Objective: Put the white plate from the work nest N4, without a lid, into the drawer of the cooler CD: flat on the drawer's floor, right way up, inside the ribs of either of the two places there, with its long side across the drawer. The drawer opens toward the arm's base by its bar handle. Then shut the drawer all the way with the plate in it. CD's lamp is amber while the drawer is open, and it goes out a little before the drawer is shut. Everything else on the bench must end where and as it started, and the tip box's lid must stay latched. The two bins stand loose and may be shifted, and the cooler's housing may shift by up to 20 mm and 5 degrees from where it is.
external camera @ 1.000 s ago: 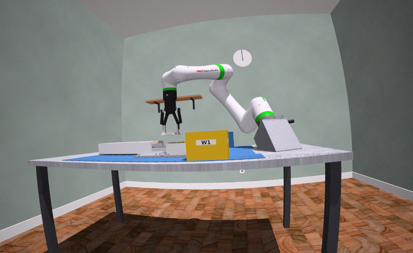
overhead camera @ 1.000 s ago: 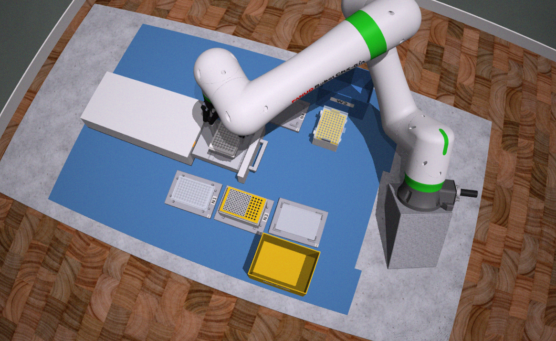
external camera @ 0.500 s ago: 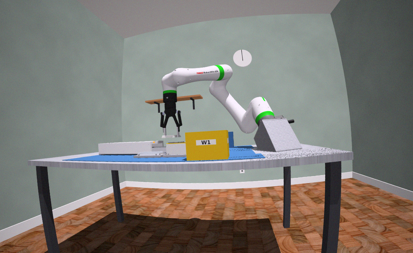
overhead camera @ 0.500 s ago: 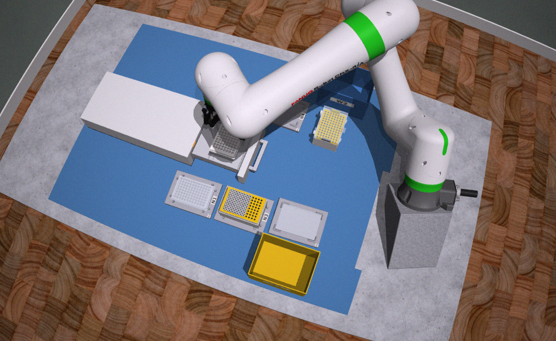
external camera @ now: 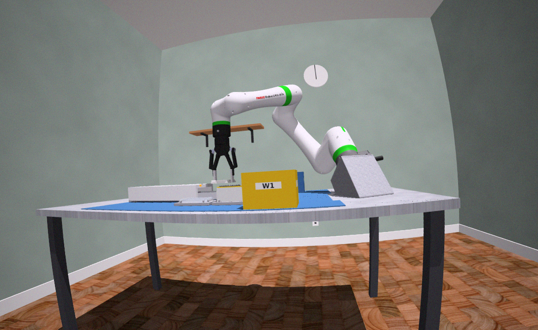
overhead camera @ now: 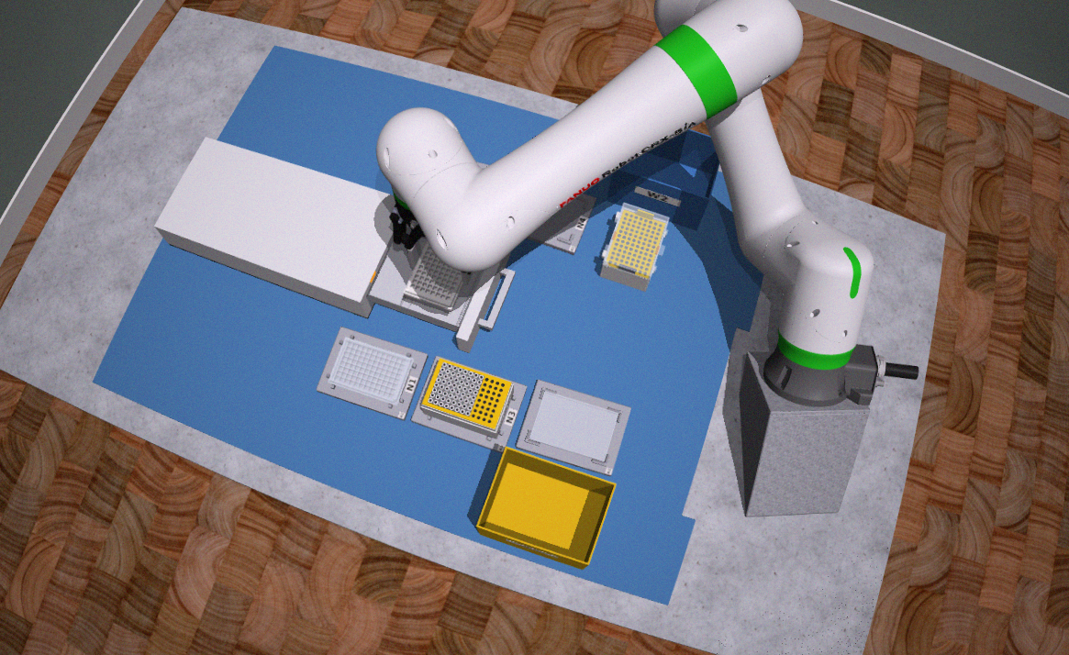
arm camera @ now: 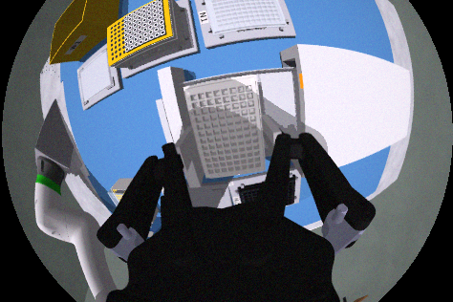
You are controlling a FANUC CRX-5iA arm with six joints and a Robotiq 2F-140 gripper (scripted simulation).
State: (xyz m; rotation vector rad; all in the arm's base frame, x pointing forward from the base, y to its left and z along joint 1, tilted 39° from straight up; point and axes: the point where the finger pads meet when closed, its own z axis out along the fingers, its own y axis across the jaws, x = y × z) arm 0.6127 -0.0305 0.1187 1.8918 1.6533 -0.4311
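While the top view hides most of the gripper (overhead camera: pixel 405 229) under the forearm, the white plate (overhead camera: pixel 434 279) shows over the open drawer (overhead camera: pixel 473 318), at 9 o'clock from empty nest N4 (overhead camera: pixel 568 236). Exterior: plate low, release and shutting seemingly remain. Wrist: fingers half-closed, clamping the plate's long sides.

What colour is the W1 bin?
Yellow all over, with a white W1 label; the bin shows best in the exterior view.
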